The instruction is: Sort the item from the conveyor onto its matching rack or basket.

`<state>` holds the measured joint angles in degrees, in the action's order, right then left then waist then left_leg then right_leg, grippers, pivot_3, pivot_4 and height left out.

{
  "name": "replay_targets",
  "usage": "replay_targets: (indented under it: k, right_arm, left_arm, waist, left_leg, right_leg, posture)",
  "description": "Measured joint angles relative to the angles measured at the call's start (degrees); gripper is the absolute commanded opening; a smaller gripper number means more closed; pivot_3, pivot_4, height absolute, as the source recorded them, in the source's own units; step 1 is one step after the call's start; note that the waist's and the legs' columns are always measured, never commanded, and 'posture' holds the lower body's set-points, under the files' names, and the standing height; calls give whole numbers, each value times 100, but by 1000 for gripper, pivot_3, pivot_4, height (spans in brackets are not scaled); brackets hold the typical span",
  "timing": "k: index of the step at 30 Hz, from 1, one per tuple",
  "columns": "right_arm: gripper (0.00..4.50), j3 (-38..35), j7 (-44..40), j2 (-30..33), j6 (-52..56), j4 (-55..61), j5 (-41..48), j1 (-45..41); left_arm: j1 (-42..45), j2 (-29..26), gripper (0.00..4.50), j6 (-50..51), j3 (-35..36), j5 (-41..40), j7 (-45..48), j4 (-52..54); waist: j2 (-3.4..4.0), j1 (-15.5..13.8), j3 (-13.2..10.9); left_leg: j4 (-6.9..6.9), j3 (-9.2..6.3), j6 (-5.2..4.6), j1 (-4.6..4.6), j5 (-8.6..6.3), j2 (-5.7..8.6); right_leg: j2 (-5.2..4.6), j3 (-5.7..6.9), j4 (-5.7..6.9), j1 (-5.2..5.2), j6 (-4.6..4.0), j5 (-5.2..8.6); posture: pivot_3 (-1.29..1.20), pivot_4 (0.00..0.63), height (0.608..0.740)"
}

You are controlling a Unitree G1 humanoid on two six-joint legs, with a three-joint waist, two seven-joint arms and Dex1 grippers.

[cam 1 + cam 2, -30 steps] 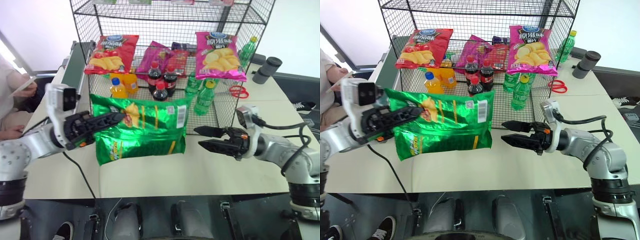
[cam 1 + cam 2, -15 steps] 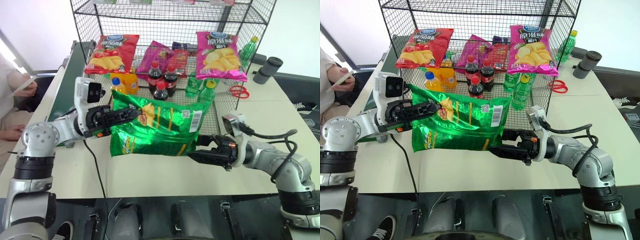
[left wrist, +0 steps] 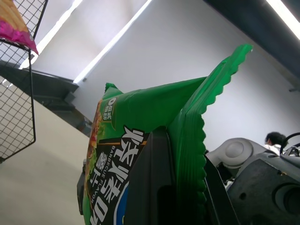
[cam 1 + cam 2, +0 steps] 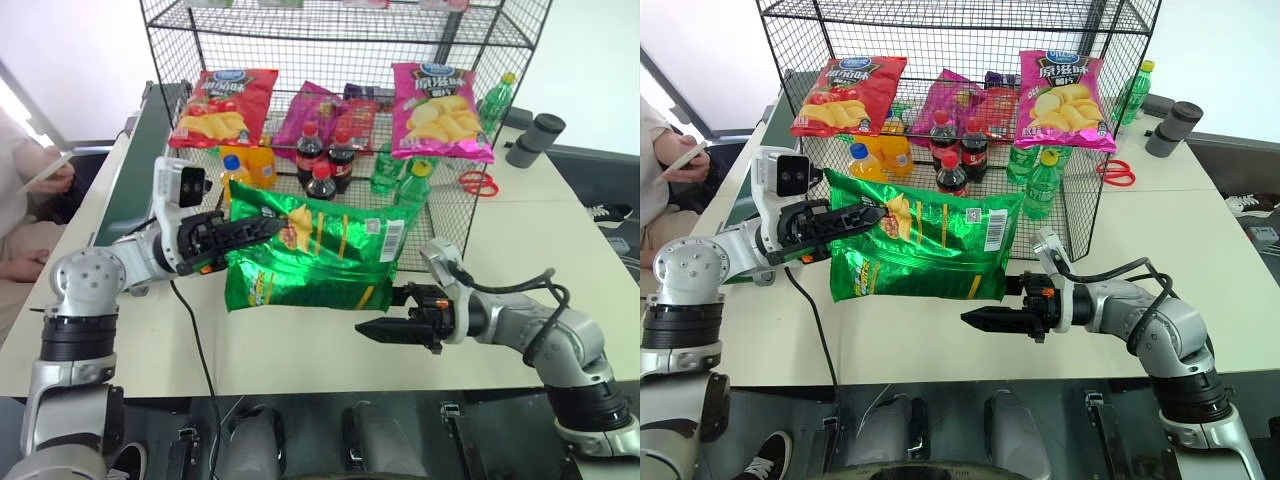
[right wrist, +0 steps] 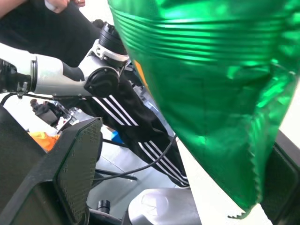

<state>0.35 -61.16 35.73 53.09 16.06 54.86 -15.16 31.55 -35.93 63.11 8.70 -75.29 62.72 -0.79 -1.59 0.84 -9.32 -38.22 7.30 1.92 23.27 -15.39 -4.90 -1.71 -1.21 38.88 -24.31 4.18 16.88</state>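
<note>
One glossy green crisp bag (image 4: 312, 256), crinkled, barcode top-right.

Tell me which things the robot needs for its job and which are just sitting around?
Needed: green crisp bag, left gripper pinching it, right gripper under it, black wire rack, conveyor.

Just sitting: red chip bag, pink chip bag, drink bottles, scissors.

Bright even daylight, ceiling strip lights, glare on green bag (image 4: 310, 255)

"barbecue flavor" in small print on the green crisp bag (image 3: 140, 140), beside large chinese characters, pink chip bag's large characters readable
</note>
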Motion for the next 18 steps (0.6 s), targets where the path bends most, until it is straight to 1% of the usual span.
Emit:
replay_targets:
  k: [1,2,3,5,6,8,9,10,12,15,18]
  right_arm:
    - [2337,0,3,-16,3,-28,0,-32]
    - [1759,-2,3,-26,2,-52,0,-59]
    - [1348,-9,5,-36,7,-68,4,-77]
    - [372,-44,18,-65,34,-99,59,-90]
    - [130,-62,22,-82,43,-107,64,-95]
    - [129,-62,10,-76,42,-111,52,-94]
    - [129,-66,12,-77,35,-112,49,-93]
    - [129,-71,12,-77,32,-113,46,-93]
    - [129,-106,19,-66,-116,-135,-82,-91]
    - [129,-122,10,92,-459,-178,-447,-91]
    - [129,-118,-5,382,-986,-140,-1004,-58]
  left_arm:
    - [-29,3,0,0,9,13,-27,16]
    - [-49,5,0,0,10,28,-45,37]
    - [-71,4,0,0,25,42,-47,70]
    - [-131,3,0,-3,59,106,-50,111]
    - [-164,9,0,-25,63,144,-51,115]
    - [-183,12,0,-134,79,286,-62,115]
    - [-183,11,415,-267,87,463,-80,114]
    - [-185,10,540,-332,91,546,-90,102]
    - [-198,-19,1244,-626,102,914,-84,40]
    - [-244,-42,2602,-863,123,1238,-68,-35]
    - [-452,-167,4123,-984,188,1412,-40,-31]
  waist:
    - [0,3,0]
    - [0,1,0]
    - [0,-2,0]
    - [0,-3,0]
    - [0,-4,0]
    - [0,-5,0]
    - [0,-5,0]
    - [0,-6,0]
    - [0,-7,0]
    - [0,-6,0]
    - [1,9,0]
  left_leg:
    - [0,0,0,0,0,0]
    - [1,-1,0,0,0,0]
    - [1,-2,0,1,0,0]
    - [0,-1,0,1,0,0]
    - [0,-1,0,1,0,0]
    - [0,-1,0,1,0,0]
    - [0,0,0,1,0,0]
    - [0,0,0,1,0,0]
    - [0,1,0,1,0,0]
    - [0,1,0,2,0,0]
    - [3,3,0,2,0,0]
  right_leg:
    - [0,0,0,0,0,0]
    - [0,1,0,-1,0,0]
    - [0,1,0,-1,0,0]
    - [0,0,0,-1,0,0]
    - [0,1,0,-1,0,0]
    - [0,1,0,-1,0,0]
    - [0,1,0,-1,0,0]
    - [0,1,0,-1,0,0]
    - [0,0,0,-1,0,0]
    - [0,1,-1,-2,0,0]
    - [0,-2,-1,-6,0,0]
  posture:
    - [0,150,740]
    - [0,150,740]
    - [0,150,740]
    - [0,150,740]
    - [0,150,740]
    - [0,150,740]
    - [0,150,740]
    - [0,150,740]
    - [0,150,740]
    - [0,150,740]
    - [0,150,740]
